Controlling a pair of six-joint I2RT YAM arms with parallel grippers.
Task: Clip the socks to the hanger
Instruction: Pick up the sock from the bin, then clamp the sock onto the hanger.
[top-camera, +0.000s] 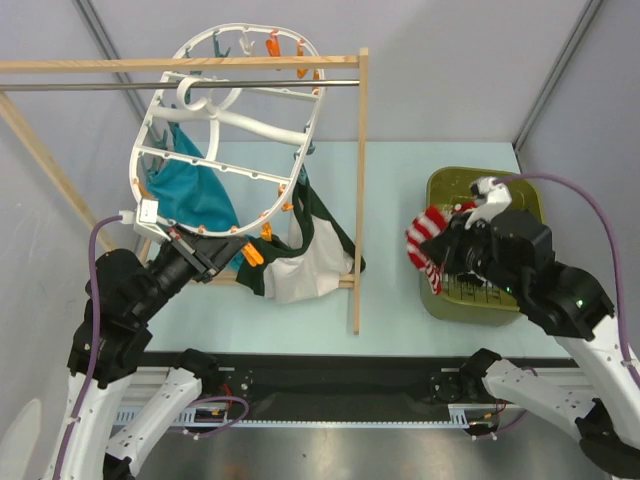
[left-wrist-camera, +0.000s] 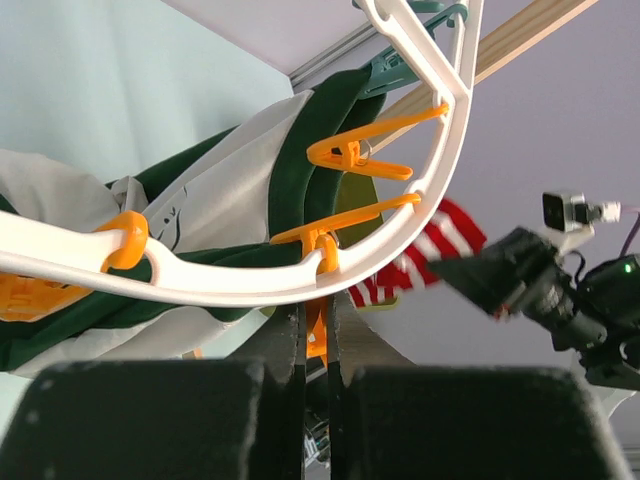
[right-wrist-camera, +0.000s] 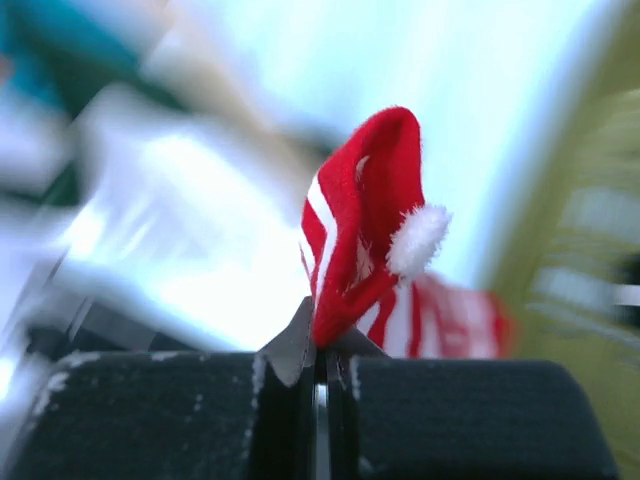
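Looking at the right side of the top view, you see the right gripper pinched shut on 1 red-and-white sock. It is up in the air, just above the green basket.

The sock is soft, light and floppy. It bends and hangs down, so it will likely swing when you move it. It will not break. You hold it near 1 end, and in the right wrist view the loose end sticks up above the fingers. That loose edge looks like the best part to push into a clip.

At the lower left of the top view, the left gripper is squeezed shut on an orange clip at the bottom rim of the white hanger. The hanger is stiff plastic, but it hangs on the wooden rack and may sway.

The right wrist view is blurry. You cannot tell if the clip's mouth is open. The arm hides most of the basket, but you can see part of another sock in it.
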